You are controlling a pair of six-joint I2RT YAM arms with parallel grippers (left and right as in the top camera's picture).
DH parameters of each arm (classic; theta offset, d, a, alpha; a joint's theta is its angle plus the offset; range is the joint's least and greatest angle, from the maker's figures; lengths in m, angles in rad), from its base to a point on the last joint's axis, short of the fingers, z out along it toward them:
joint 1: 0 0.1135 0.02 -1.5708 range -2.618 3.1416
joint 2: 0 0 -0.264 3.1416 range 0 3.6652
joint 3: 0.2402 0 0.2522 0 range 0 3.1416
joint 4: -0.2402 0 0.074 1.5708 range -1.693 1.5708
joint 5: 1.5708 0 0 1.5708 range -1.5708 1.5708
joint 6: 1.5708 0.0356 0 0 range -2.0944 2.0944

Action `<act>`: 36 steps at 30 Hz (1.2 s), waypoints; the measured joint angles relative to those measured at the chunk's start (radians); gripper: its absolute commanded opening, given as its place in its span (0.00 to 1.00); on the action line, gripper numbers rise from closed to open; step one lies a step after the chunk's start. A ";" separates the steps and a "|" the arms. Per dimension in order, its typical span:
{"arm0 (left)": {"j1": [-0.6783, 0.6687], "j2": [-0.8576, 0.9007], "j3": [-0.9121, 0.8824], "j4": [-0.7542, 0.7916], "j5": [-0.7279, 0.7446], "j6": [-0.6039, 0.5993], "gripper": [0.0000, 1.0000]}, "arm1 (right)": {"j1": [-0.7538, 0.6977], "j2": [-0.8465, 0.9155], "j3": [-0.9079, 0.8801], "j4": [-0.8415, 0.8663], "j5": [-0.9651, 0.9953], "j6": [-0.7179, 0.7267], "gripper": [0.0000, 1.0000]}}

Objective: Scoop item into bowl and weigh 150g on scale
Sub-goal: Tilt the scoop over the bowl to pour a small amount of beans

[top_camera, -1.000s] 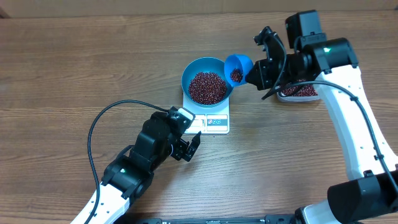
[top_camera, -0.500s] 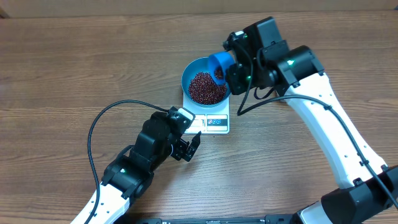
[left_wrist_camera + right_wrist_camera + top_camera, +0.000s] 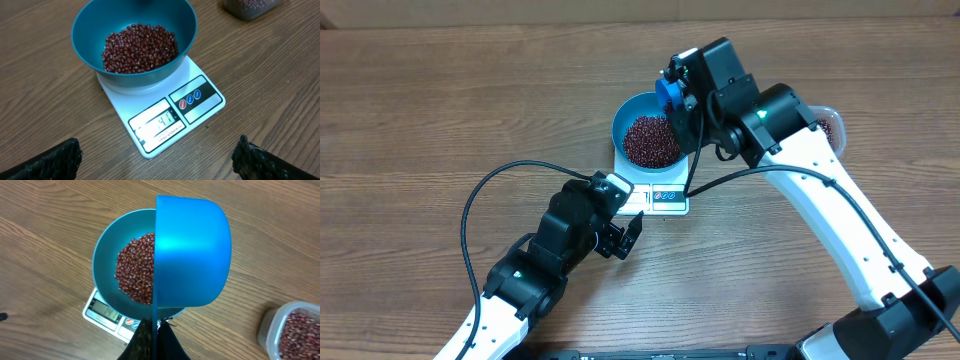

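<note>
The small, glossy, dark red-brown beans (image 3: 140, 47) lie heaped in the bottom of the round deep blue bowl (image 3: 85, 35), well below its rim, and the bowl stands on the flat white rectangular kitchen scale (image 3: 118, 100), covering the half of it farthest from the left gripper (image 3: 623, 238). The scale's display window (image 3: 160, 121) and its row of round buttons (image 3: 190, 99) sit on the uncovered edge nearest that gripper; digits show in the window but are too blurred to read surely. The left gripper is held well above the brown wood-grain surface (image 3: 440, 100) just in front of the scale, jaws spread wide with nothing between them, its two dark fingertips framing the scale's near corner in the left wrist view. The right gripper (image 3: 152, 342) is closed on the small bright blue plastic scoop (image 3: 192, 250), which juts out ahead of it and is tipped on its side directly above the bowl, its open mouth turned toward the bean heap; some beans are still inside the scoop. Behind the right gripper, well apart from the scale, a clear rounded-rectangular plastic tub (image 3: 292, 330) holding more of the same beans stands on the surface, partly hidden by the right arm in the overhead view.
</note>
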 measured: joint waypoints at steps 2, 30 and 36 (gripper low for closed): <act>0.000 0.000 0.000 0.000 0.000 0.000 1.00 | 0.018 0.000 0.000 0.000 0.036 0.003 0.04; 0.000 0.000 0.000 0.000 0.000 0.000 1.00 | 0.058 0.000 0.000 0.000 0.172 0.025 0.04; 0.000 0.000 0.000 0.000 0.000 0.000 1.00 | 0.058 0.000 0.000 0.000 0.175 0.027 0.04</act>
